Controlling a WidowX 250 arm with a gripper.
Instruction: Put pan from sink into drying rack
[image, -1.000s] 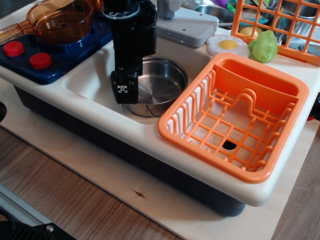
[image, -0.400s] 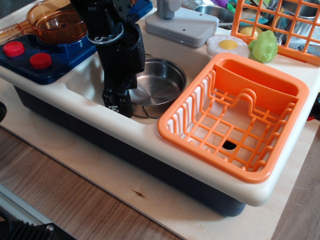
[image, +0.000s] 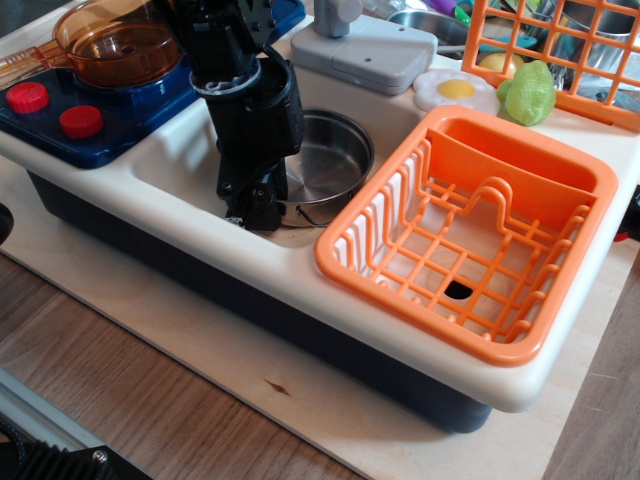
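Observation:
The shiny steel pan (image: 330, 158) sits in the cream-white sink (image: 175, 160), at the basin's right end beside the drying rack. Its wire loop handle shows at the front. My black gripper (image: 255, 207) reaches down into the sink at the pan's front-left rim, and its fingers hide that part of the rim. I cannot tell whether the jaws are closed on the rim. The orange drying rack (image: 345, 262) stands empty on the counter right of the sink.
An amber pot (image: 120, 40) stands on the blue stove (image: 140, 105) with red knobs (image: 80, 121) at back left. A grey faucet block (image: 375, 50) is behind the sink. A toy fried egg (image: 456, 90), a green toy (image: 528, 92) and a flat orange wire grid (image: 560, 50) are at back right.
My gripper went down and left to the pan's front-left edge, then shifted slightly right against the rim. The pan has nudged a little toward the back right.

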